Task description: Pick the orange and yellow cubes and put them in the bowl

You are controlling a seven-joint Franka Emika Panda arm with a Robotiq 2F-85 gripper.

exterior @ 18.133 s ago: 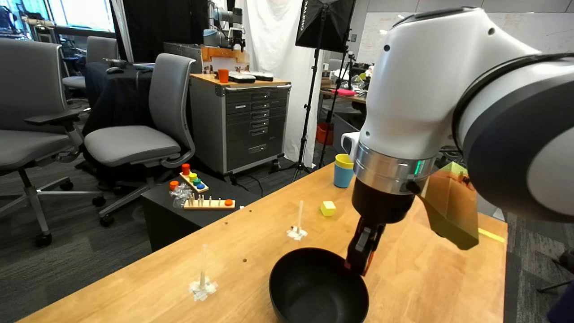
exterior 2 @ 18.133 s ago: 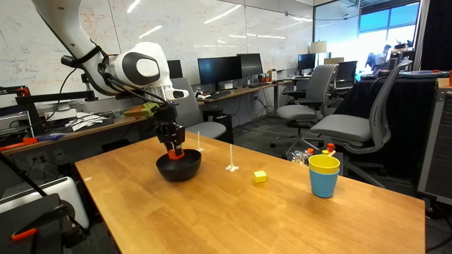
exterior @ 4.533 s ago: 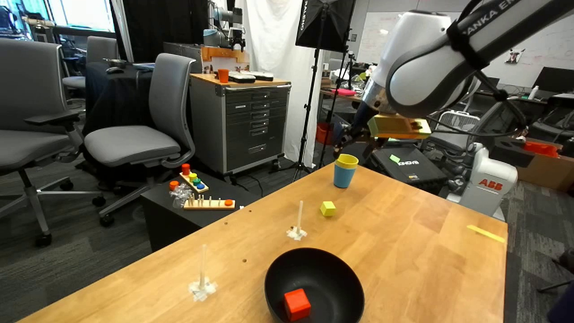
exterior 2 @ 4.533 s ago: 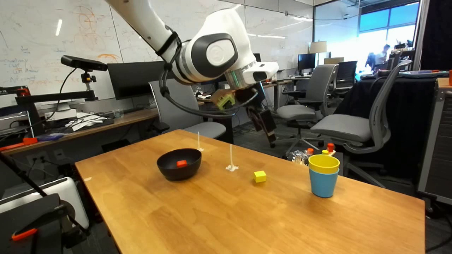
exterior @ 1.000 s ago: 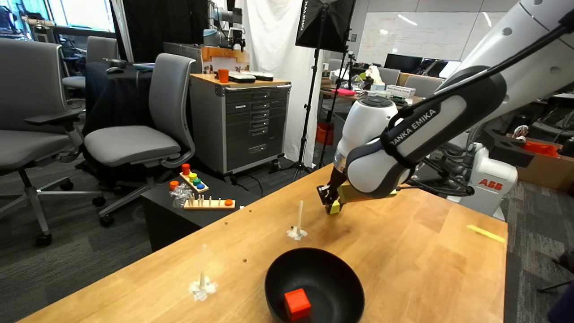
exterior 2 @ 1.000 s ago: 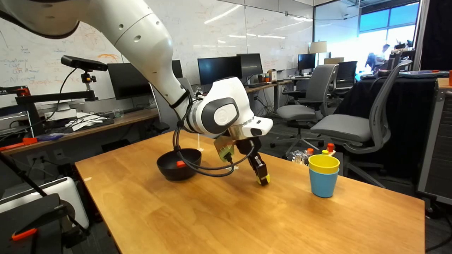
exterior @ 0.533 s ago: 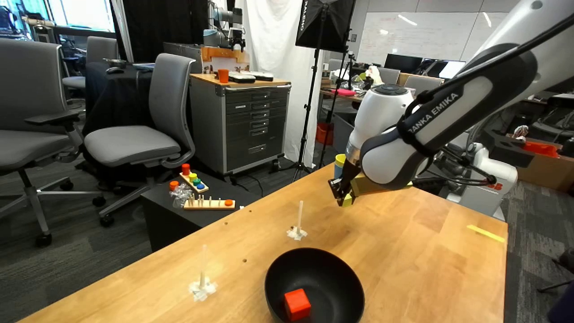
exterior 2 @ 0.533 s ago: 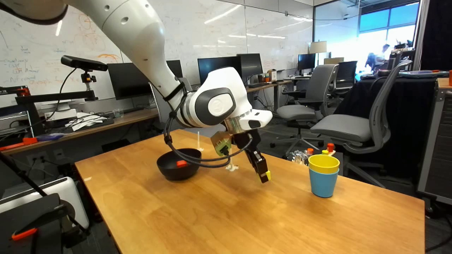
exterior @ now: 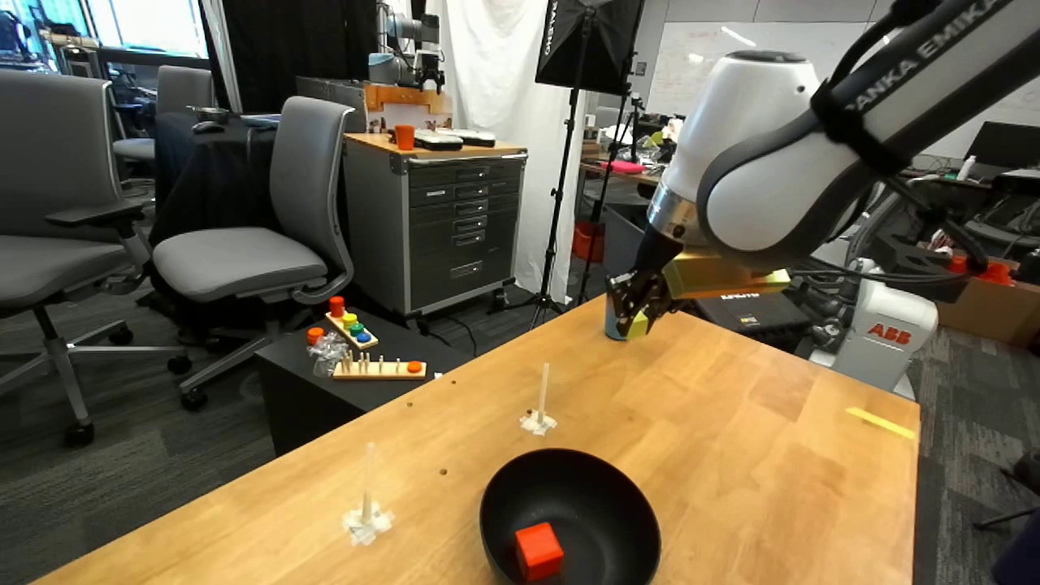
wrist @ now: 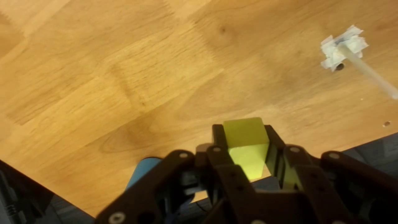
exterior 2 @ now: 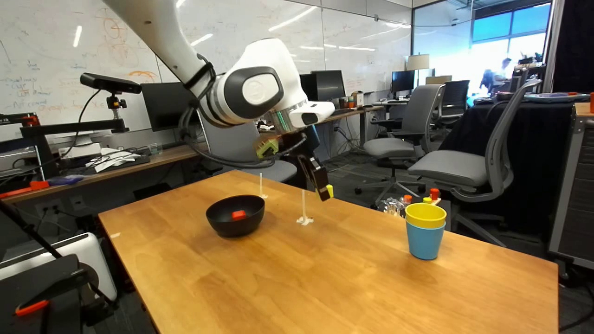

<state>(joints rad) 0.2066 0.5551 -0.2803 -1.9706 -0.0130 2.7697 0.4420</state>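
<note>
In an exterior view, red letters on a white robot base (exterior: 881, 325) at three o'clock read "ABB"; toward two o'clock the arm (exterior: 934, 69) carries "ANKA EMIKA", its start hidden. Lettering on a black case (exterior: 751, 313) is partly covered, and handwriting on the whiteboard (exterior 2: 348, 28) is too faint to make out. The black bowl (exterior: 605, 508) sits on the counter (exterior: 772, 455) with the orange cube (exterior: 539, 552) inside, between seven and eight o'clock of its centre. In an exterior view, a yellow cup (exterior 2: 425, 217) is nested in a blue cup (exterior 2: 425, 243) at about three o'clock from the bowl. There the tool (exterior 2: 326, 192) slants toward five o'clock, gripping the yellow cube (exterior 2: 330, 190) above the counter at about half past two from the bowl; the wrist view shows it clasped on both sides.
</note>
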